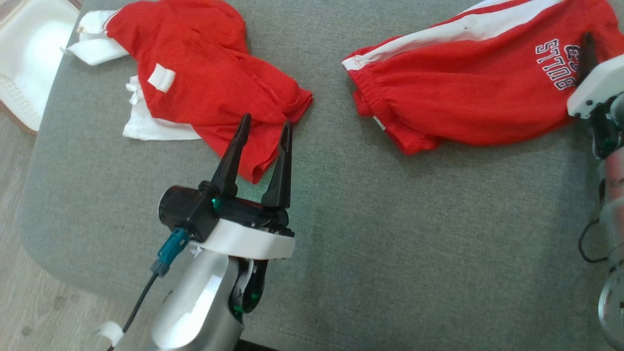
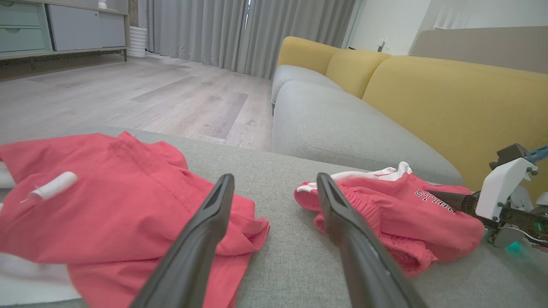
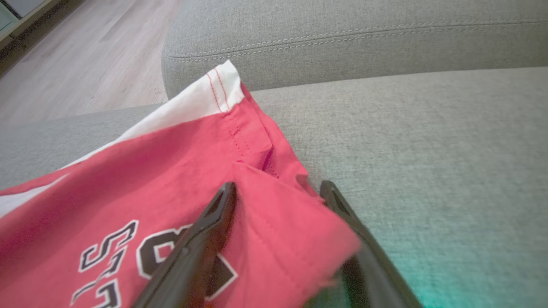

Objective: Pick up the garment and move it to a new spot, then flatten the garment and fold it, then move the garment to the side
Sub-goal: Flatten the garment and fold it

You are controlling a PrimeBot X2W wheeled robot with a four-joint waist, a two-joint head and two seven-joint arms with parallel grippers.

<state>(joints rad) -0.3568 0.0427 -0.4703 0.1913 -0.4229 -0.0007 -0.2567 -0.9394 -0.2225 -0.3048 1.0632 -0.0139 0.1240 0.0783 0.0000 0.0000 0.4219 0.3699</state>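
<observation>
Straddling a hem fold of the crumpled red shorts (image 3: pixel 128 184), soft weave, white stripe, black lettering, the right gripper (image 3: pixel 278 186) looks unclamped; left gripper (image 1: pixel 266 122) gapes wide.

Middle lane: bare grey cushion (image 1: pixel 331 161) open between the two red heaps.
Left block: crumpled red shirt (image 1: pixel 204 83), white cloth (image 1: pixel 146 129) poking out beneath.
Right block: red shorts (image 1: pixel 468 92) lying broad across that side.
Near side: cushion all open in front.
</observation>
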